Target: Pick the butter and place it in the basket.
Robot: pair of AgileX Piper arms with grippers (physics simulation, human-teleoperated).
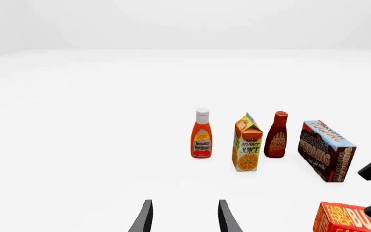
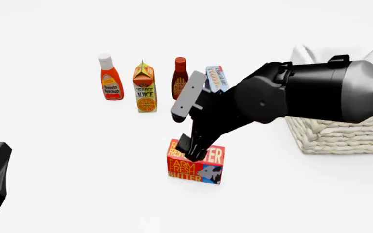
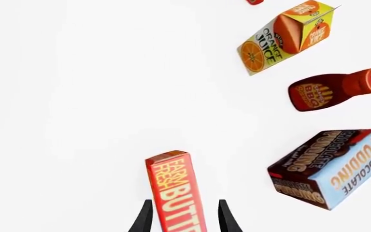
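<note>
Near the middle of the white table surface [image 2: 57, 160], toward its near edge: the rectangular red-orange butter carton with yellow lettering and a blue cow corner [image 2: 196, 168], standing upright on the surface. Directly over it, the black right gripper [image 2: 191, 148], reaching down from the right, fingers straddling the carton's narrow top edge. From the right wrist view, the two dark fingertips [image 3: 144, 217] flanking the carton on either side, just beside its faces; contact not certain, so grasp cannot be told. Toward the far edge, a row of groceries: red tomato ketchup bottle with white cap [image 2: 110, 78] farthest left, then yellow-orange gable-top orange juice carton [image 2: 145, 88], dark red-brown BBQ sauce bottle [image 2: 179, 77], and brown-and-blue chocolate pudding box [image 2: 215, 77], partly hidden behind the right arm. At the right edge, the large cream-white woven basket with white cloth liner [image 2: 342, 136], well apart from the carton and partly covered by the arm. At the near left corner, the black left gripper [image 1: 184, 217], hanging above bare surface, fingers spread apart with nothing between them.
</note>
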